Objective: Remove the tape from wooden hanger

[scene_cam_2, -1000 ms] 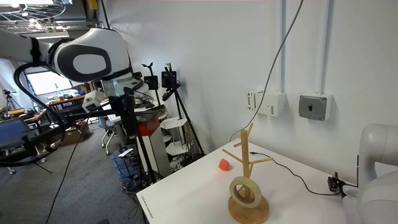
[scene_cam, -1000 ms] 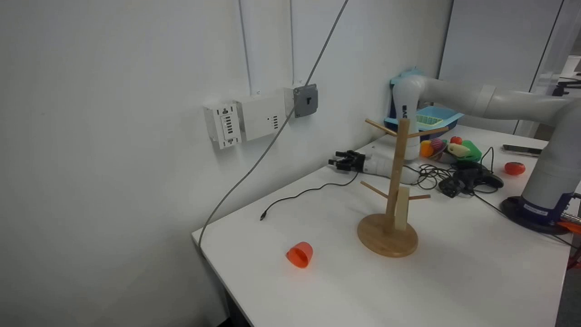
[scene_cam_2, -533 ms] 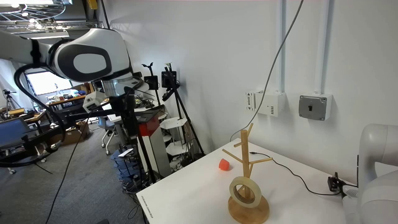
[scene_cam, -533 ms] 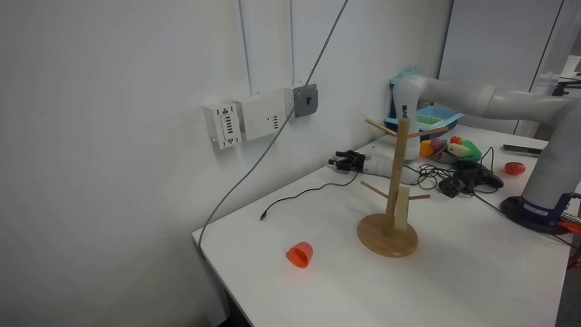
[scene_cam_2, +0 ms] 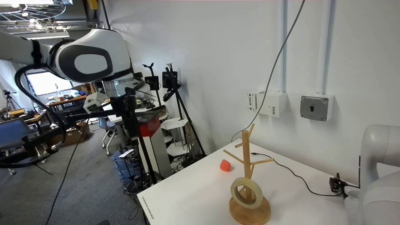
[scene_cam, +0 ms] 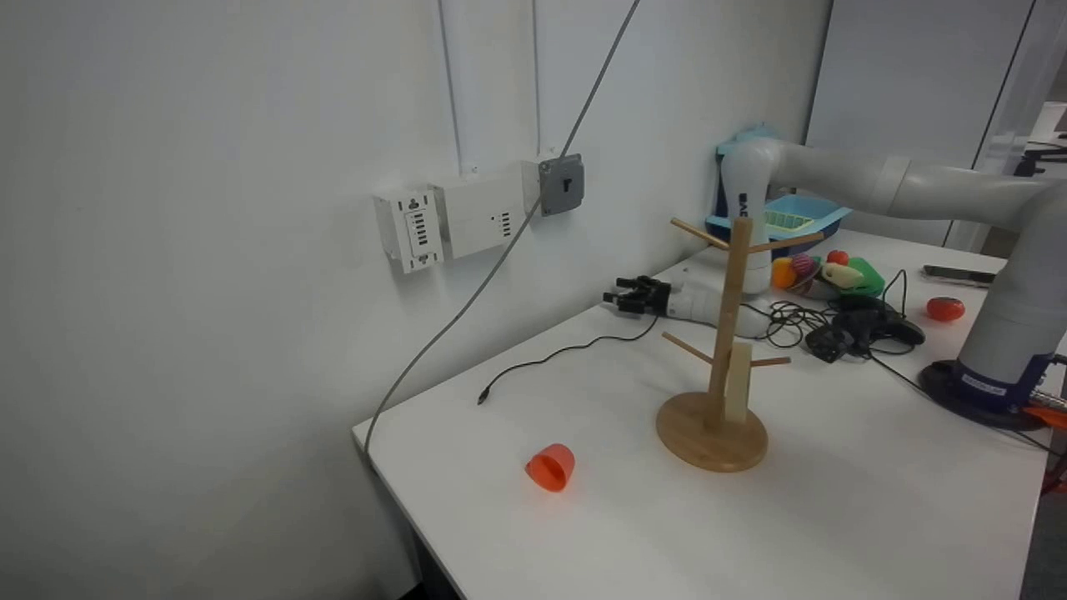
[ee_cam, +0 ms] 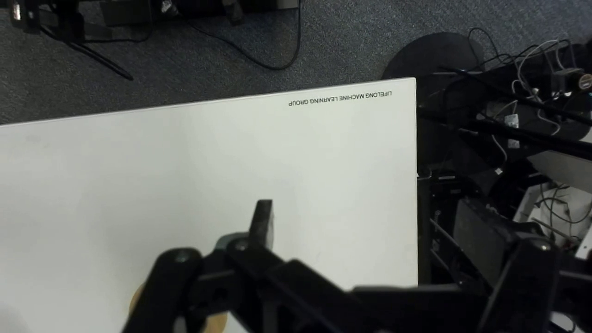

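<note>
The wooden hanger (scene_cam: 733, 292) stands upright on the white table in both exterior views (scene_cam_2: 246, 150). The tape (scene_cam: 738, 383) hangs upright on one of its lower pegs, close to the pole and just above the round base. Its ring face shows in an exterior view (scene_cam_2: 259, 193). In the wrist view, part of the hanger's base (ee_cam: 215, 323) shows at the bottom edge behind a finger; the tape is hidden there. My gripper (ee_cam: 372, 226) is open and empty, above the table's corner. It shows at the upper left of an exterior view (scene_cam_2: 132, 129), well apart from the hanger.
An orange cup-like object (scene_cam: 550, 467) lies on the table (scene_cam: 600, 533) near the hanger. A thin black cable (scene_cam: 567, 350) runs along the wall side. Another white arm (scene_cam: 884, 179) with a black hand (scene_cam: 640, 296), tangled cables and toy food (scene_cam: 834, 273) are farther back.
</note>
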Robot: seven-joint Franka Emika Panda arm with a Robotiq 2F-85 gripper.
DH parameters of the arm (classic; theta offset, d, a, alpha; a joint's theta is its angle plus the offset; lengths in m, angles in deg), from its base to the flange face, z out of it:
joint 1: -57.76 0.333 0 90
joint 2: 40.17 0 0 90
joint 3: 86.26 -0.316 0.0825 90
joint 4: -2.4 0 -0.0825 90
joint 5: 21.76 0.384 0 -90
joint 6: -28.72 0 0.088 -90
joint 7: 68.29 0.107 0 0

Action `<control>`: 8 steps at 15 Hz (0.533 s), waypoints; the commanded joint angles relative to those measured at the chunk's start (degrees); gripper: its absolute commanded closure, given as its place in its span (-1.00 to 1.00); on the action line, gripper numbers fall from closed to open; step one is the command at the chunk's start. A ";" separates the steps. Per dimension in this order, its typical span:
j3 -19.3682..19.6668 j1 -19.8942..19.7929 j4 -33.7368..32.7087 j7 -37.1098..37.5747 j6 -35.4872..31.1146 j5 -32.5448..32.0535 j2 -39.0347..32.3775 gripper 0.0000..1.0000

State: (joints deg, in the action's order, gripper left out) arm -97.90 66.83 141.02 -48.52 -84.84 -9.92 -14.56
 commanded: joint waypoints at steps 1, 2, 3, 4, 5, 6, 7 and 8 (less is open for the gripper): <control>-0.58 -0.71 -0.97 1.36 3.86 -1.01 -0.07 -1.00; -0.29 -0.36 -0.13 0.11 1.46 0.00 0.01 -1.00; -0.30 -0.36 -0.12 0.11 1.68 0.00 0.00 -1.00; -0.30 -0.36 -0.12 0.11 1.67 0.00 -0.03 -1.00; -0.30 -0.36 -0.12 0.11 1.67 0.00 -0.07 -1.00; -0.30 -0.35 -0.12 0.11 1.67 0.00 -0.09 -1.00; -0.30 -0.35 -0.12 0.11 1.67 0.00 -0.10 -1.00; -0.30 -0.35 -0.12 0.11 1.67 0.00 -0.11 -1.00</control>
State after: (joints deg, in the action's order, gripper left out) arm -97.91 66.83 140.99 -48.29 -83.32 -10.04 -14.70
